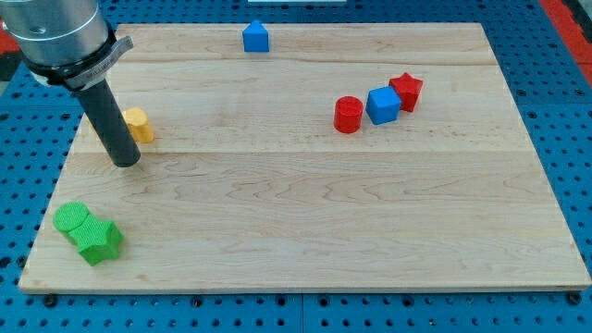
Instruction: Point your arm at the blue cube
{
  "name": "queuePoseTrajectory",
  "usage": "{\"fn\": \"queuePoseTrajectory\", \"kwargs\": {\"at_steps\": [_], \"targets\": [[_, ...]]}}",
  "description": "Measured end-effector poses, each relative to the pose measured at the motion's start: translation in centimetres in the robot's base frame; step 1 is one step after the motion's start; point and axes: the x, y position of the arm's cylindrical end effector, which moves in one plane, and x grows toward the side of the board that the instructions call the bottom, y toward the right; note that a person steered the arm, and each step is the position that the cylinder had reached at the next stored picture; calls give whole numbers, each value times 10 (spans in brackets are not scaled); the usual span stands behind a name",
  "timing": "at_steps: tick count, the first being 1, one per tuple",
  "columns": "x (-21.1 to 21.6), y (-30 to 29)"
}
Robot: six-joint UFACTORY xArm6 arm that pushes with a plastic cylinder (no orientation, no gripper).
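The blue cube [383, 104] lies at the view's upper right, between a red cylinder [348, 115] on its left and a red star [406, 92] on its right, touching or nearly touching both. My tip [127, 161] rests on the board at the view's left, far left of the blue cube. It stands just below and left of a yellow block [138, 124].
A second blue block [256, 37], house-shaped, sits near the top edge. Two green blocks [88, 232] lie together at the lower left corner. The wooden board [305, 213] lies on a blue perforated table.
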Motion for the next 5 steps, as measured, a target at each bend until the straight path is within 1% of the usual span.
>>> {"fn": "queuePoseTrajectory", "kwargs": {"at_steps": [1, 3, 4, 5], "targets": [[5, 55], [-15, 63], [-33, 93], [-67, 196]]}}
